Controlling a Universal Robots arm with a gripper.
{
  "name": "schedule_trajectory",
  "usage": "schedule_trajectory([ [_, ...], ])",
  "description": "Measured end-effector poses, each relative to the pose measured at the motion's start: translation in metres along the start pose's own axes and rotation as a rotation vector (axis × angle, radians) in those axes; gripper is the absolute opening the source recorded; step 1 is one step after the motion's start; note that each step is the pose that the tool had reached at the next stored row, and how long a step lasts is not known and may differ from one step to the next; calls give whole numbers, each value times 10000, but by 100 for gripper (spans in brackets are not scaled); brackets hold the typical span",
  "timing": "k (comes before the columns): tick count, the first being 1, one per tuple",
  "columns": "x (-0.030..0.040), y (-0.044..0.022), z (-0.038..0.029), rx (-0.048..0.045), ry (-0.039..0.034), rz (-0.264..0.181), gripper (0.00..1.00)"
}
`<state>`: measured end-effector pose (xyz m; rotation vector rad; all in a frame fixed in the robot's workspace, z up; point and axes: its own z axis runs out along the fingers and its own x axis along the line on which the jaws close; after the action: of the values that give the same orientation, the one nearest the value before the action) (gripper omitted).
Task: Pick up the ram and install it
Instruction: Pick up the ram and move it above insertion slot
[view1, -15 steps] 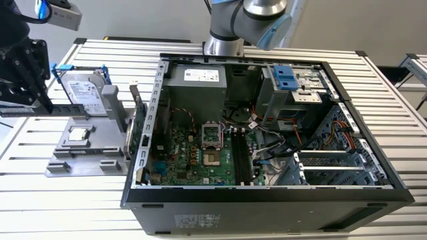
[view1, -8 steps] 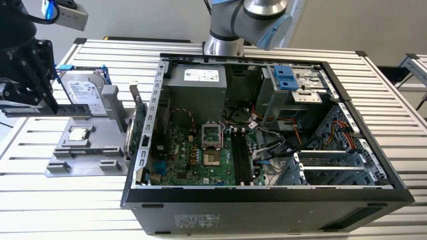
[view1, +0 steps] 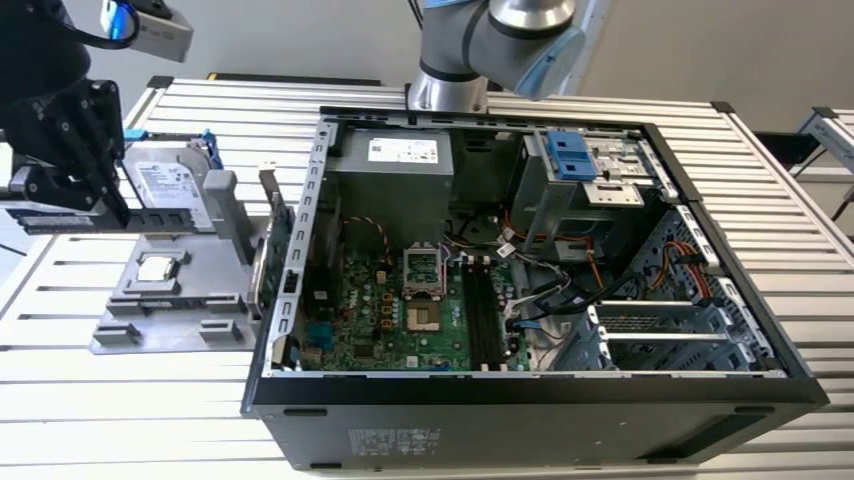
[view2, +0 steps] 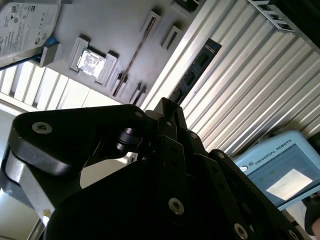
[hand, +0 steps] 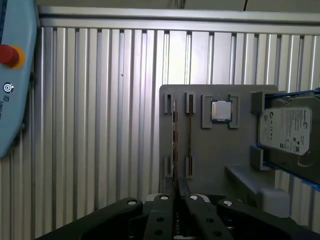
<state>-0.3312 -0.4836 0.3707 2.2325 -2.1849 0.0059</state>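
Note:
My black gripper (view1: 96, 205) hangs at the exterior view's left, above the grey fixture plate (view1: 174, 300), and is shut on the ram (view1: 60, 218). The ram is a long dark stick lying level, clear of the plate. In the second wrist view the ram (view2: 195, 67) juts out from the fingertips (view2: 167, 107), its black chips showing. In the first wrist view the ram (hand: 174, 145) appears edge-on, running out from my gripper (hand: 176, 195) over the plate's slots. The motherboard's black slots (view1: 481, 310) lie inside the open computer case (view1: 534, 385).
On the fixture plate sit a silver processor chip (view1: 158, 267) and a hard drive in a blue frame (view1: 167, 185). The arm's base (view1: 447, 85) stands behind the case. A light blue teach pendant (hand: 15, 75) lies on the ribbed metal table (view1: 80, 420).

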Motion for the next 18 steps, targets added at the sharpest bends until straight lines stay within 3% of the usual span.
schedule_trajectory([
  [18,5,-223,-2,1,-1,-1,0],
])
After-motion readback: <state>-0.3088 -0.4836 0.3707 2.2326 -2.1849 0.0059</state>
